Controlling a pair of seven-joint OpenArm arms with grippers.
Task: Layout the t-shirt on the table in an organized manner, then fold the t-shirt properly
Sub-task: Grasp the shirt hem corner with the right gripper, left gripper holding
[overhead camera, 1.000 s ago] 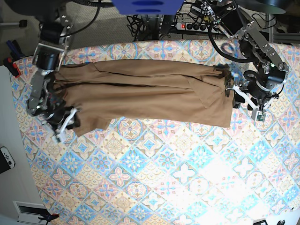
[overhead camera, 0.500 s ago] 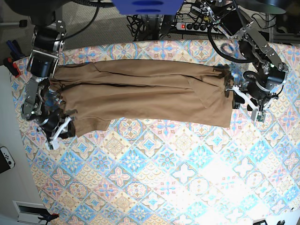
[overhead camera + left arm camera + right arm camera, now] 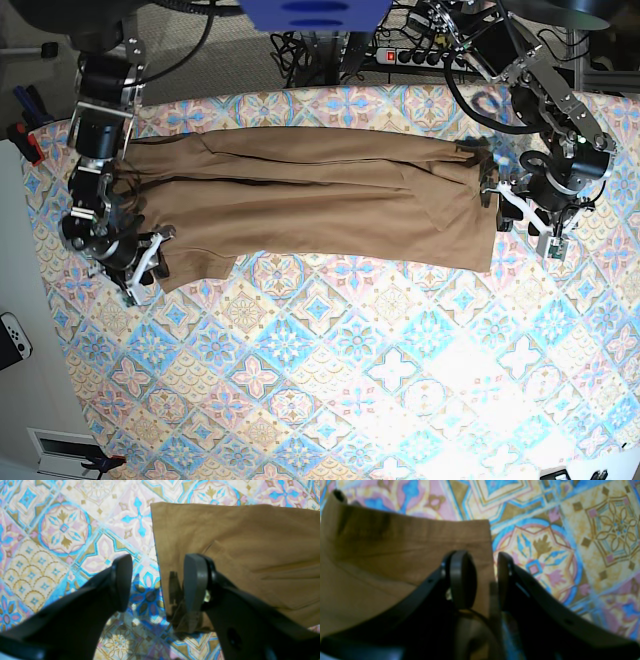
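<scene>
The tan-brown t-shirt (image 3: 320,200) lies as a long, flattened band across the far half of the tile-patterned table (image 3: 350,370). My left gripper (image 3: 518,215) is at the shirt's right end. In the left wrist view it (image 3: 157,580) is open and straddles the shirt's edge (image 3: 237,535), one finger over cloth, one over table (image 3: 62,530). My right gripper (image 3: 140,262) is at the shirt's lower-left corner. In the right wrist view it (image 3: 486,580) is narrowly open, with the shirt's hem (image 3: 395,550) between the jaws and table (image 3: 570,530) to the right.
A power strip with cables (image 3: 420,55) lies off the table's left edge, near its far corner. A blue object (image 3: 310,12) hangs at the top centre. A white controller (image 3: 12,340) lies off the table's left edge, which is close to my right gripper.
The right arm swung outward to the left, then came back in to the shirt's lower-left corner. The left arm and the shirt have hardly moved.
</scene>
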